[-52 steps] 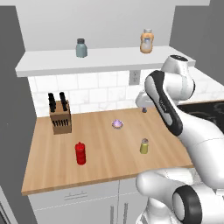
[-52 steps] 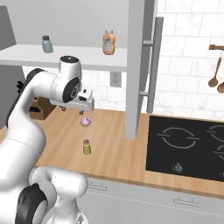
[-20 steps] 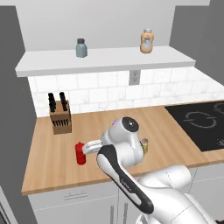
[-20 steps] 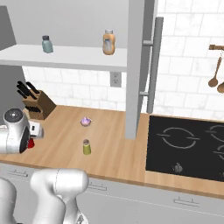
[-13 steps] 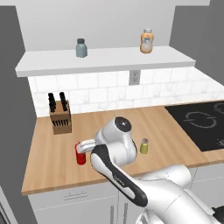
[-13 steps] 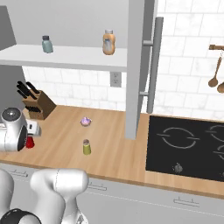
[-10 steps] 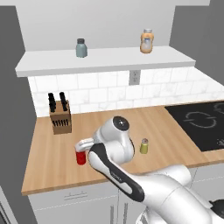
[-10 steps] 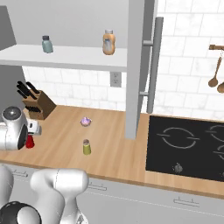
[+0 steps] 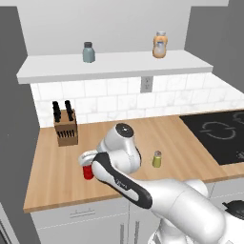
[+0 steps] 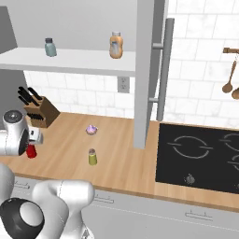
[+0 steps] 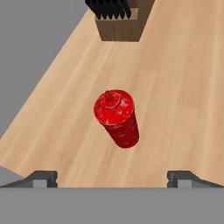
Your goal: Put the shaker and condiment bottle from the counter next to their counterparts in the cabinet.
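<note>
Simulated kitchen, wooden counter (image 9: pixel 57 176) with a white shelf-like cabinet (image 9: pixel 114 66) above. Red bottle (image 11: pixel 117 117) upright on the counter toward its left end, in front of a knife block (image 9: pixel 65 129) and well apart from it. Seen from the hand camera almost from the top: nozzle cap nearest the lens, ribbed body falling away toward the wood, so long axis vertical and nearly in line with the gripper's own reach. Gripper (image 11: pixel 112 176) directly above the bottle, jaws spread wide with nothing between them, fingertips (image 11: pixel 42 177) standing to either side of the bottle and clear of it. Bottle roughly centred between the two tips, perhaps a touch toward the right one. In the left base view, hand low over the bottle (image 9: pixel 87 171), only the lower red body showing beneath it; in the right base view, a red patch (image 10: pixel 31 151) just under the wrist.

Likely next need: a straight descent along the bottle's axis, then a close across its body.

Small yellow shaker (image 9: pixel 157 159) standing well to the right on the same counter, untouched. Up on the cabinet, grey-teal shaker (image 9: pixel 88 52) at left and orange bottle (image 9: pixel 160 45) at right, well apart.
</note>
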Available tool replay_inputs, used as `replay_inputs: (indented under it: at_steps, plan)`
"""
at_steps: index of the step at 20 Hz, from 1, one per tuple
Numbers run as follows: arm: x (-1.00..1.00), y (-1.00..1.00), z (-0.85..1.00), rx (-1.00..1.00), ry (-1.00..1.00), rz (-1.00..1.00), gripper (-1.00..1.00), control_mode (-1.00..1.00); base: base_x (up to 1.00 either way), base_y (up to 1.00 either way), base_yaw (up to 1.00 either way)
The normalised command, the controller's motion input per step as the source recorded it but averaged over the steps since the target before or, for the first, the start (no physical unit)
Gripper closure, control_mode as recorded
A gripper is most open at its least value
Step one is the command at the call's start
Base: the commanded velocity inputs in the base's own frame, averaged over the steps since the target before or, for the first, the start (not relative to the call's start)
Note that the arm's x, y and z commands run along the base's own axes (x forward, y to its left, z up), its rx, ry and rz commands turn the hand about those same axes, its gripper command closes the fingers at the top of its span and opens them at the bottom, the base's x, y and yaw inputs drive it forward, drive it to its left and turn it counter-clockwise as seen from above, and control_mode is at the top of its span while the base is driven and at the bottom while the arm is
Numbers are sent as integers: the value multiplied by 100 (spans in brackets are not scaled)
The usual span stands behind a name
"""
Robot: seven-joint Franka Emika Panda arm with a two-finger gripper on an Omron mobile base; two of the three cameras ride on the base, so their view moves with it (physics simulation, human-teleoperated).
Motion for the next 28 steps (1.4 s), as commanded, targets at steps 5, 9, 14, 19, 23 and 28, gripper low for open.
replay_inputs:
  at_steps: [5,9,14,19,23,28]
  plan:
    - [1,8,0,0,0,0,-100,-100,0,0,0]
    - [3,3,0,-1,0,0,-100,-100,0,0,0]
    - [16,0,0,-1,0,0,-100,-100,0,0,0]
    - [23,1,0,0,0,0,-100,-100,0,0,0]
    - [17,6,-1,0,0,0,-100,-100,0,0,0]
    - [3,16,-12,0,6,0,-100,-100,0,0,0]
